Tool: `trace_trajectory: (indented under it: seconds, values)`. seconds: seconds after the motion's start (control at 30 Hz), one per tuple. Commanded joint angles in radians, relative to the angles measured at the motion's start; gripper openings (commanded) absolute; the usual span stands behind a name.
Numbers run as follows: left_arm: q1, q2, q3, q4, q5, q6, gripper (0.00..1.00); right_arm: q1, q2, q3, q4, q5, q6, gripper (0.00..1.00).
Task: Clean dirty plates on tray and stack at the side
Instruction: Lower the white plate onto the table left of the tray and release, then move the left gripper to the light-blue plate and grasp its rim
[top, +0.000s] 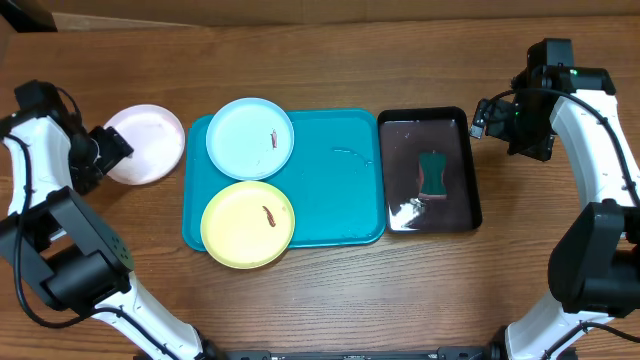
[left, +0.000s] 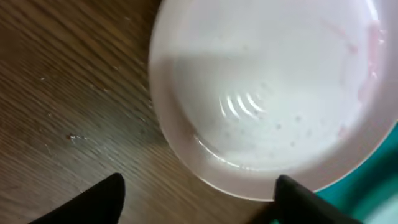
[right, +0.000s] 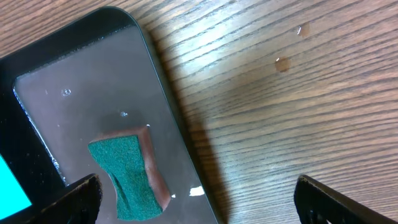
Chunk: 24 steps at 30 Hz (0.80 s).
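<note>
plates (top: 250, 138), three; trays (top: 340, 190), two

Bare table (top: 510, 200) right of black tray (top: 425, 130)

We can read no text, label, brand, number or sign in any of the three views. The white plate (top: 145, 143), the light cyan plate (top: 250, 138), the yellow-green plate (top: 247, 224), the turquoise tray (top: 340, 190), the black tray (top: 462, 170) and the green sponge (top: 432, 175) show plain surfaces (the brown marks (top: 272, 138) are smears, not characters).
</note>
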Motion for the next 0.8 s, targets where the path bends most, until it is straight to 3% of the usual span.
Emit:
trace_trajectory:
  seconds: [0.0, 0.1, 0.3, 0.5, 0.77]
  values:
    - [-0.021, -0.013, 0.177, -0.102, 0.145, 0.063, 0.66, 0.002, -0.011, 0.020, 0.002, -0.008, 0.003, 1.00]
    - [-0.072, -0.025, 0.286, -0.222, 0.150, 0.064, 0.60, 0.002, -0.011, 0.020, 0.002, -0.008, 0.003, 1.00]
    - [-0.213, -0.029, 0.284, -0.314, 0.130, 0.070, 0.61, 0.002, -0.011, 0.020, 0.002, -0.008, 0.003, 1.00]
    - [-0.367, -0.029, 0.189, -0.315, 0.010, 0.069, 0.64, 0.002, -0.011, 0.020, 0.002, -0.008, 0.003, 1.00]
    - [-0.455, -0.029, 0.075, -0.209, 0.005, 0.065, 0.63, 0.002, -0.011, 0.020, 0.002, -0.008, 0.003, 1.00]
